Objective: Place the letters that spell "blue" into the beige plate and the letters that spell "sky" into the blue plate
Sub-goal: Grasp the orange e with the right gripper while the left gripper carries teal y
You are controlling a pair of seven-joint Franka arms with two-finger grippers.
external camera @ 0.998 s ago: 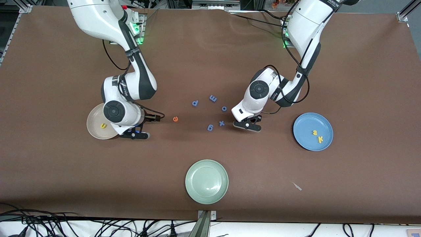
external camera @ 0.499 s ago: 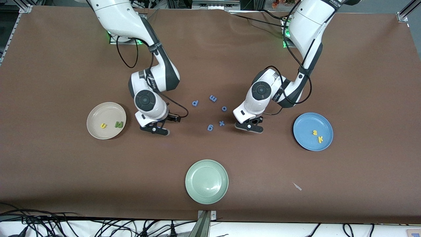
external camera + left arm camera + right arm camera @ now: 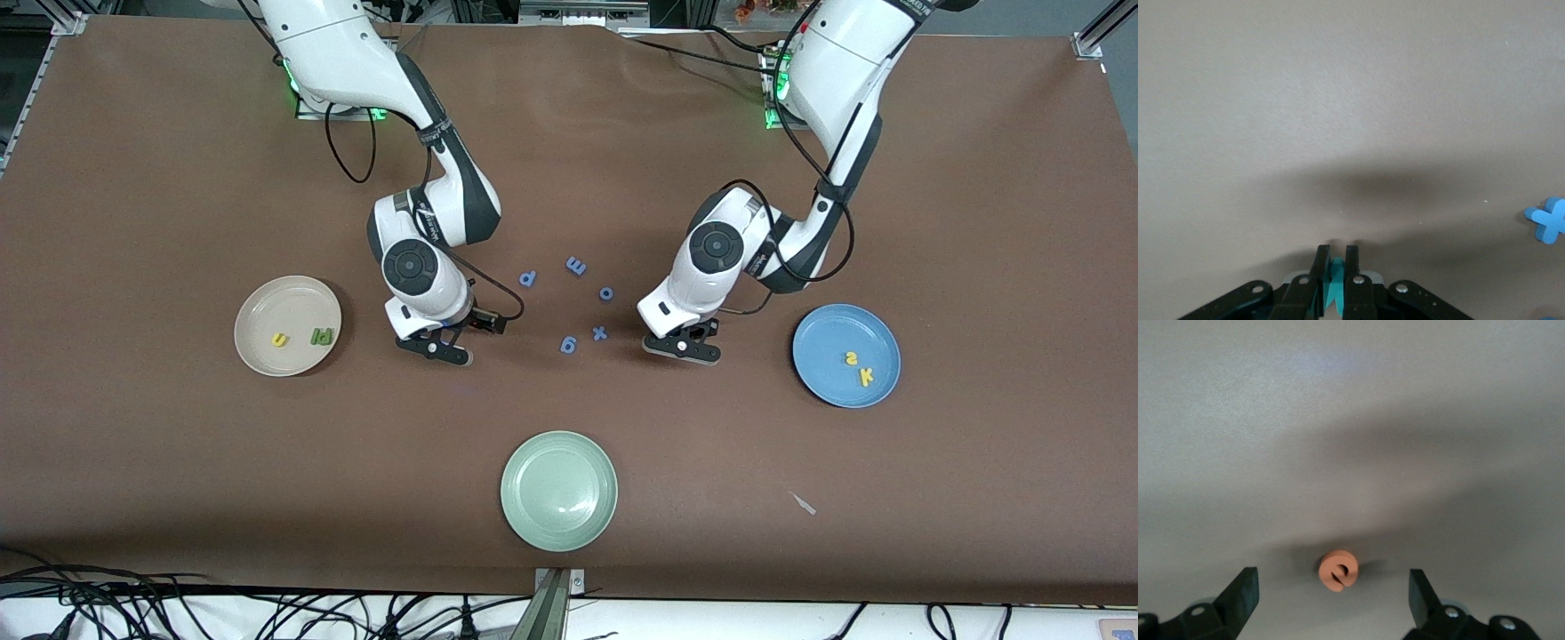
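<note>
Two Franka arms work a brown table (image 3: 978, 178) strewn with foam letters. The right gripper (image 3: 435, 348) hangs low over the table between the beige plate (image 3: 258, 307) and the blue letters, its fingers spread wide; its wrist view shows the orange "e" (image 3: 1337, 570) lying flat on the table between the two fingertips (image 3: 1245, 587), touched by neither. From the front camera the arm hides that letter.

The left gripper (image 3: 683, 348) hovers just above the table between the blue "x" (image 3: 600, 333) and the blue plate (image 3: 813, 373), its fingers (image 3: 1321, 263) pinched tight on the teal "y" (image 3: 1334, 287), which shows as a sliver between them in the wrist view.

In the beige plate, toward the right arm's end of the table, lie the yellow "u" (image 3: 279, 340) and, just beside each other, the green "b" (image 3: 325, 336) and the green "l" (image 3: 313, 337). In the blue plate, toward the left arm's end, lie the yellow "s" (image 3: 851, 358) and the yellow "k" (image 3: 865, 376), near each other.

The blue "p" (image 3: 528, 278), "m" (image 3: 576, 265), "o" (image 3: 605, 292) and "g" (image 3: 568, 344) lie loose with the "x" between the two grippers. A pale green plate (image 3: 516, 498) sits nearest the front camera.
</note>
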